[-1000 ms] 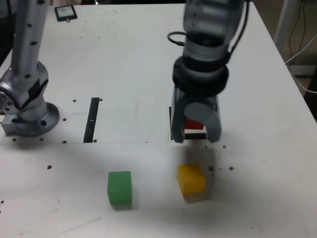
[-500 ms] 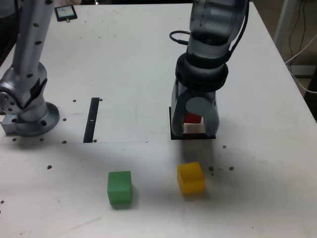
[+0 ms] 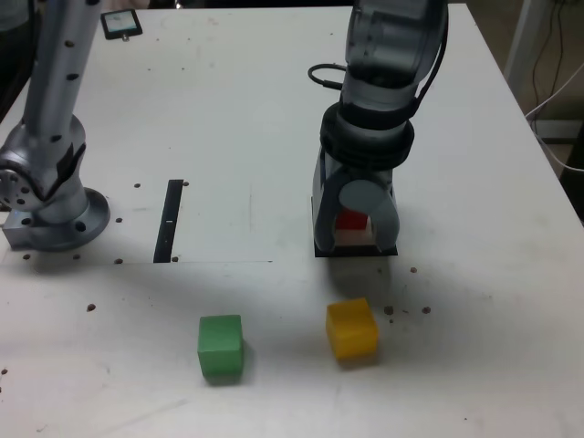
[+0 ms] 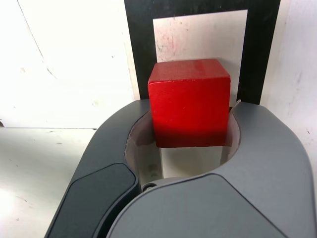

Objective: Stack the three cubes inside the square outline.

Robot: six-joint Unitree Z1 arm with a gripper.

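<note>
Cubes were all unstacked: your gripper (image 3: 357, 239) clamped red (image 4: 189, 101) over the outline (image 4: 257, 49), while yellow (image 3: 352, 328) and green (image 3: 221, 347) waited near the table's (image 3: 228, 109) front edge.

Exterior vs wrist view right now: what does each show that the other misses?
Exterior only: green cube, yellow cube, the black strip and the arm's base. Wrist only: a close look at the red cube gripped over the outline's white centre. Both: end effector, red cube, square outline.
</note>
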